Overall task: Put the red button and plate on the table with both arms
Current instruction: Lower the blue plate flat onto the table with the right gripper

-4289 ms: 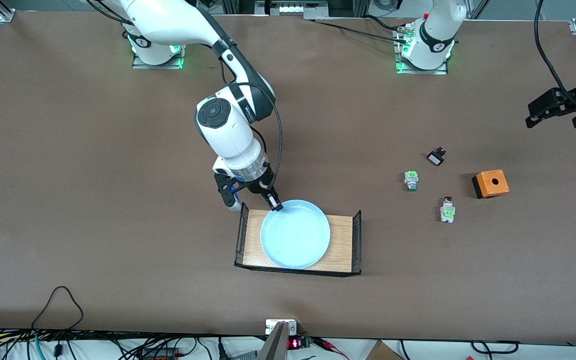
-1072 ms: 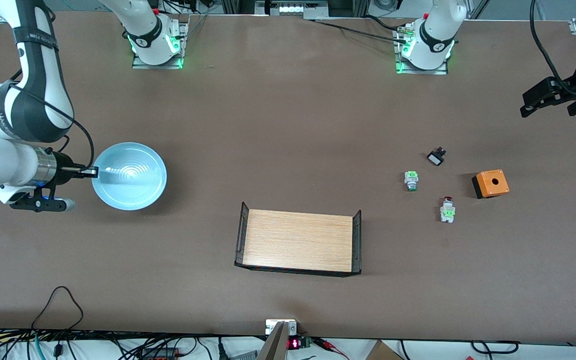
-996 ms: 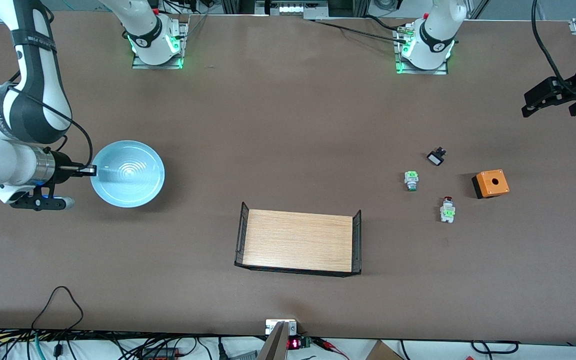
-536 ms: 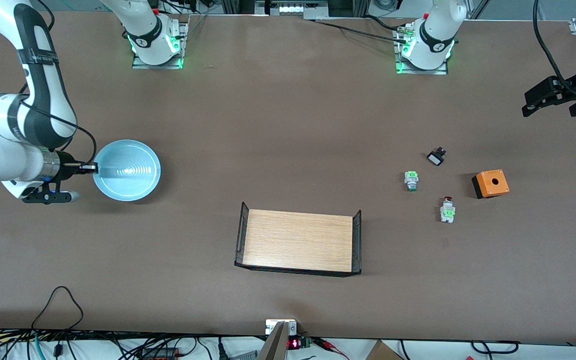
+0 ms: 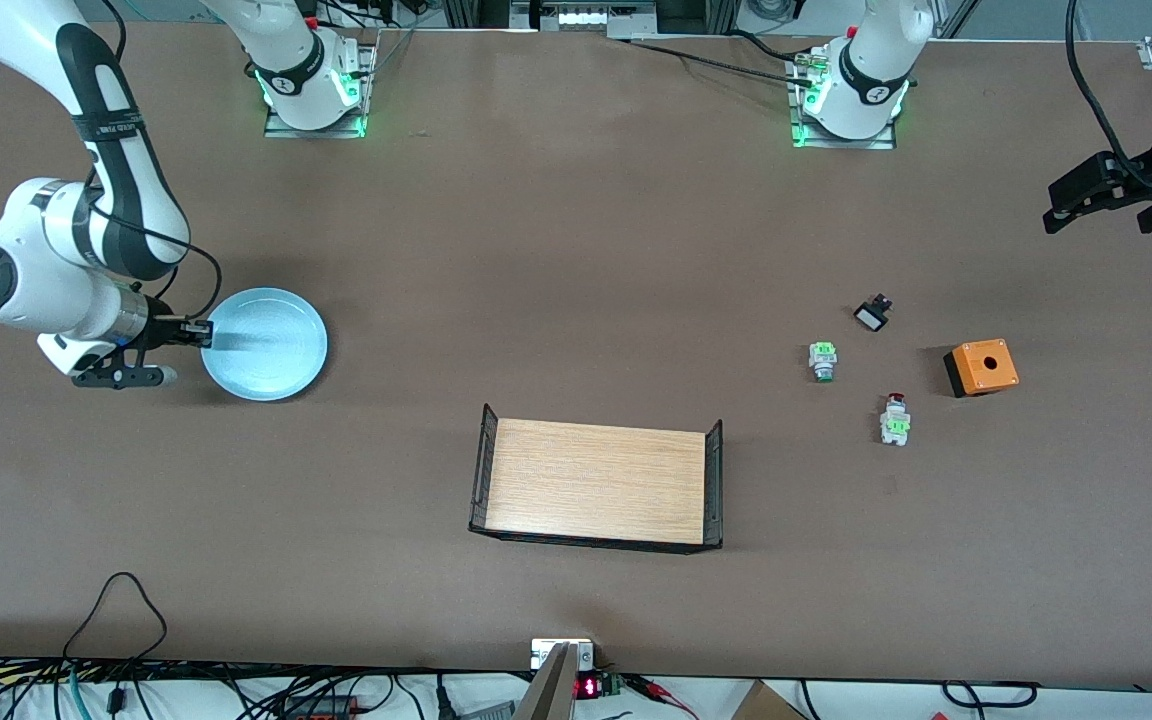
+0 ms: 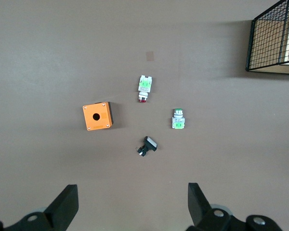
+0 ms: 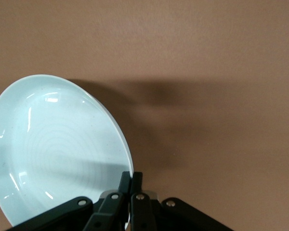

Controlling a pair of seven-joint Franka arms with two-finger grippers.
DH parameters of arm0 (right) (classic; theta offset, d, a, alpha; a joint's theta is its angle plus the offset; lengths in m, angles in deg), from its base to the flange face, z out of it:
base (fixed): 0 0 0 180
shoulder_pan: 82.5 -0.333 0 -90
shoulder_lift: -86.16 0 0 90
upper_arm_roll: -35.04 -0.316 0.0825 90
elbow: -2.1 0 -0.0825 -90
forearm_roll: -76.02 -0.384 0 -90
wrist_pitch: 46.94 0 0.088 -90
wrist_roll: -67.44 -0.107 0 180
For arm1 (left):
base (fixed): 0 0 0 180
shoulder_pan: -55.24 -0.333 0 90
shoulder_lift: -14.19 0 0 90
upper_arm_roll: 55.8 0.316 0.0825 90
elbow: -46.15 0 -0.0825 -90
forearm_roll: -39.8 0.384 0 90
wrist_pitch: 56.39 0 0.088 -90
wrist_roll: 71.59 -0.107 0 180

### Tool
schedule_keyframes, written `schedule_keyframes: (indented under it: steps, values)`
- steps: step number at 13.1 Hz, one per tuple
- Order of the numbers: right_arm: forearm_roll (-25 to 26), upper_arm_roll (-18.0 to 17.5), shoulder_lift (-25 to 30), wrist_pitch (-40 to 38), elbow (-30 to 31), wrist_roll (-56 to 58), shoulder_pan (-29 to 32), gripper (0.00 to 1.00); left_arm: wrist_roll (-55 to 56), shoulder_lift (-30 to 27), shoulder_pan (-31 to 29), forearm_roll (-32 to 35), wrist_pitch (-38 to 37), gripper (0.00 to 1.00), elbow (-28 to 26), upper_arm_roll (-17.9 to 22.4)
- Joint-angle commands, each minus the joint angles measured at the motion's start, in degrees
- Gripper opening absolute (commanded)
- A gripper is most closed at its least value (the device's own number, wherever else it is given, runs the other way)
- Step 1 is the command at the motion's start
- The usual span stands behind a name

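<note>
The pale blue plate (image 5: pixel 266 345) is at the right arm's end of the brown table (image 5: pixel 576 250). My right gripper (image 5: pixel 201 333) is shut on its rim, and the right wrist view shows the fingers (image 7: pixel 133 179) pinching the plate's (image 7: pixel 53 149) edge. The plate is low and slightly tilted; I cannot tell if it rests on the table. The red button (image 5: pixel 895 420) lies on the table toward the left arm's end and also shows in the left wrist view (image 6: pixel 144 88). My left gripper (image 5: pixel 1101 205) hangs open and empty (image 6: pixel 132 204), high over that end of the table.
A wooden tray with black mesh ends (image 5: pixel 596 483) stands empty mid-table, nearer the front camera. Around the red button lie a green-and-white switch (image 5: pixel 822 361), a small black part (image 5: pixel 872 314) and an orange box with a hole (image 5: pixel 981 366).
My right gripper lifted the plate off the tray, carried it to the right arm's end and has been lowering it toward the table. The left arm has barely moved.
</note>
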Motion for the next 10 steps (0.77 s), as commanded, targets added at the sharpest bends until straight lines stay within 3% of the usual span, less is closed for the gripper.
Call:
schedule_keyframes:
  steps: [1, 3, 4, 5, 7, 10]
  values:
    - [0.26, -1.10, 2.65, 6.09, 6.79, 1.97, 1.30, 0.00, -1.62, 0.49, -0.56, -0.92, -1.18, 1.00, 1.75, 0.03]
    - [0.26, -1.10, 2.04, 7.52, 7.68, 3.72, 2.26, 0.05, -1.62, 0.49, -0.56, -0.92, -1.27, 1.00, 1.75, -0.06]
    - [-0.26, -1.10, 2.03, 7.34, 7.59, 3.38, 2.27, 0.41, -1.62, 0.49, -0.56, -0.92, -1.27, 1.00, 1.75, 0.03]
    - [-0.53, -1.10, 2.21, 6.99, 7.33, 2.51, 2.27, 0.99, -1.62, 0.49, -0.56, -0.92, -1.27, 1.00, 1.75, -0.05]
    - [-0.62, -1.18, 3.08, 5.68, 6.37, 0.49, 1.83, 1.00, -1.53, 0.49, -0.56, -0.92, -1.27, 1.00, 1.84, -0.06]
    - [-0.44, -4.78, 3.44, 0.59, 2.33, -7.06, 1.66, 1.00, -1.35, 0.49, -0.56, -0.92, -1.27, 1.00, 1.84, -0.06]
